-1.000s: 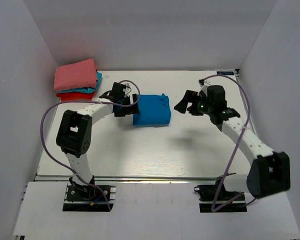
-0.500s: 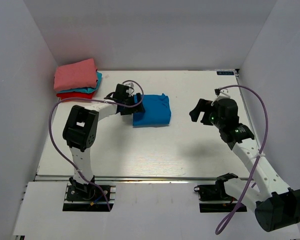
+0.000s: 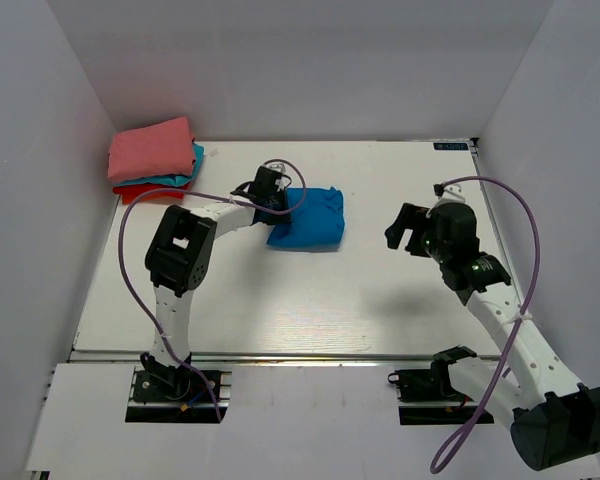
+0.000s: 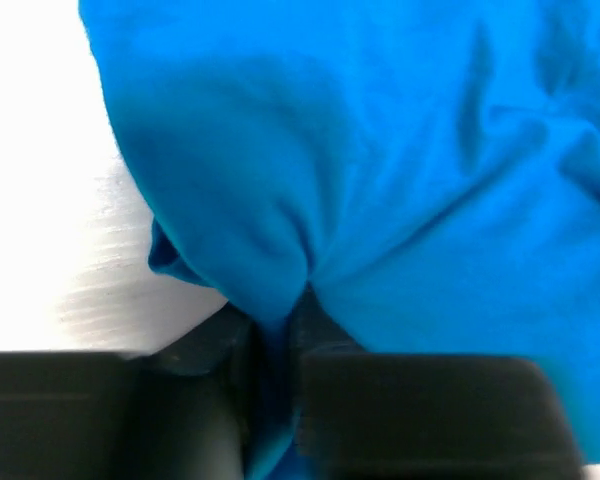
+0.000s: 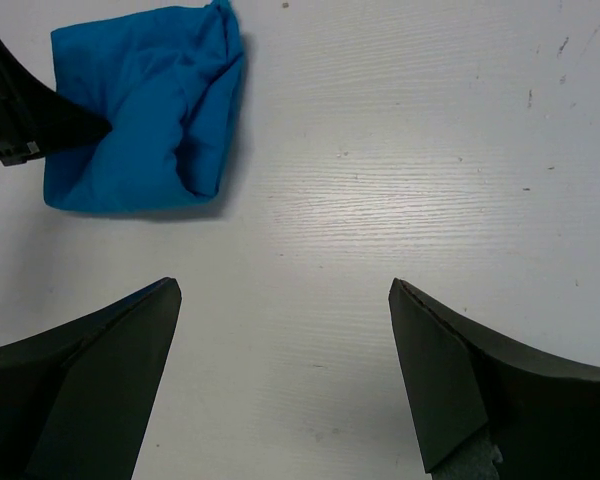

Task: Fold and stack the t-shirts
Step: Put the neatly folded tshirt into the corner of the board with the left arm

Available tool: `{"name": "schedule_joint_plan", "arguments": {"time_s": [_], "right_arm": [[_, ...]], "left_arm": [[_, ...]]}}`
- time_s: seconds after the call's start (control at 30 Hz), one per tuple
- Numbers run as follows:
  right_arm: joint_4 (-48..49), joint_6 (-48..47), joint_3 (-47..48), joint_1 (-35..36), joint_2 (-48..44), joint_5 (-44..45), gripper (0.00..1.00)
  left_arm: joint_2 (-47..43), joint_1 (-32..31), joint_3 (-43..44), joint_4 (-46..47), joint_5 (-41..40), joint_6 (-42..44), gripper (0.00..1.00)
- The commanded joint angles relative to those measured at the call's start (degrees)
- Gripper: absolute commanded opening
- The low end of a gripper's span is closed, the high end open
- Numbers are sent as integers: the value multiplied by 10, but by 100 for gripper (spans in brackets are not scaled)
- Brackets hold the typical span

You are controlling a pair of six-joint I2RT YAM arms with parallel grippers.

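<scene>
A folded royal-blue t-shirt [image 3: 310, 219] lies on the white table [image 3: 280, 290] near its middle back; it fills the left wrist view as a blue t-shirt [image 4: 380, 170]. My left gripper [image 3: 277, 203] is shut on the shirt's left edge, with blue cloth pinched between its fingers [image 4: 200, 400]. The right wrist view shows the blue t-shirt [image 5: 140, 110] at upper left. My right gripper [image 3: 405, 228] hovers over bare table to the right of the shirt, apart from it, its fingers [image 5: 110, 380] spread wide with nothing between them. A pile of folded t-shirts [image 3: 152, 160], salmon-pink on teal on red, sits at the back left corner.
White walls close in the table on the left [image 3: 40, 200], back and right. The left arm's purple cable [image 3: 130, 270] loops over the table's left side. The right arm's cable [image 3: 525, 250] arcs near the right wall.
My left gripper slid right onto the blue shirt's left edge and shut on it. The right arm drew back to the right, away from the shirt, staying open.
</scene>
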Motion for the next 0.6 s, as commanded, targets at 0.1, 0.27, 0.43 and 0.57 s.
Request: {"name": "schedule_joint_plan", "arguments": {"time_s": [0.1, 0.27, 0.43, 0.57], "right_arm": [[8, -1, -4, -3, -21, 31, 90], [6, 1, -13, -2, -46, 51, 90], [6, 2, -21, -3, -67, 67, 90], [6, 4, -26, -3, -75, 78, 90]], "left_arm": [[26, -6, -20, -84, -1, 29, 0], [-59, -6, -20, -50, -42, 95, 0], [-139, 9, -20, -44, -83, 171, 0], [-183, 16, -6, -37, -150, 225, 0]]}}
